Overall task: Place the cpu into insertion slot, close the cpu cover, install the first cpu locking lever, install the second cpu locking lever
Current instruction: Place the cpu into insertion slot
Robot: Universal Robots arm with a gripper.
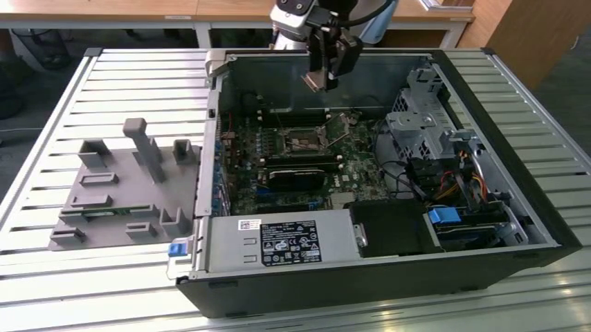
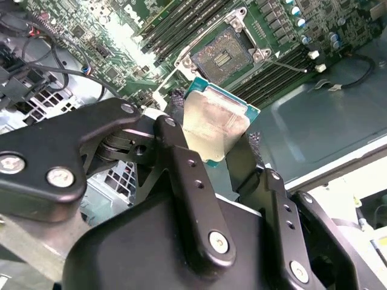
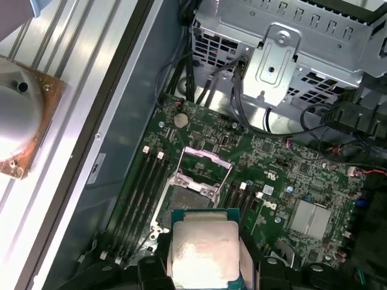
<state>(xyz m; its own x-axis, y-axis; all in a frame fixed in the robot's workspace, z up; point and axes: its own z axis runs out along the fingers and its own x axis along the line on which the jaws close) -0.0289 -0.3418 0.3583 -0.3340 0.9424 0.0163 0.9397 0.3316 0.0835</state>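
Observation:
My gripper (image 1: 320, 81) hangs over the far part of the open computer case, shut on the cpu (image 2: 215, 124), a small square chip with a silvery face and a teal edge. Black fingers (image 2: 176, 130) press on two opposite edges of the chip. In the first wrist view the cpu (image 3: 204, 251) is well above the board. The insertion slot (image 3: 188, 198) lies open beneath and a little ahead of it, dark with a metal rim. The cpu cover (image 3: 204, 158) stands tilted up at the slot's far side. In the exterior view the insertion slot (image 1: 303, 142) sits mid-board, nearer the camera than the gripper.
Black memory sticks (image 1: 297, 164) lie beside the slot. A metal drive cage (image 1: 420, 131) with cables fills the case's side on the exterior view's right. A power supply (image 1: 277, 242) sits at the near edge. A grey fixture plate (image 1: 120, 187) stands on the slatted table (image 1: 55, 277).

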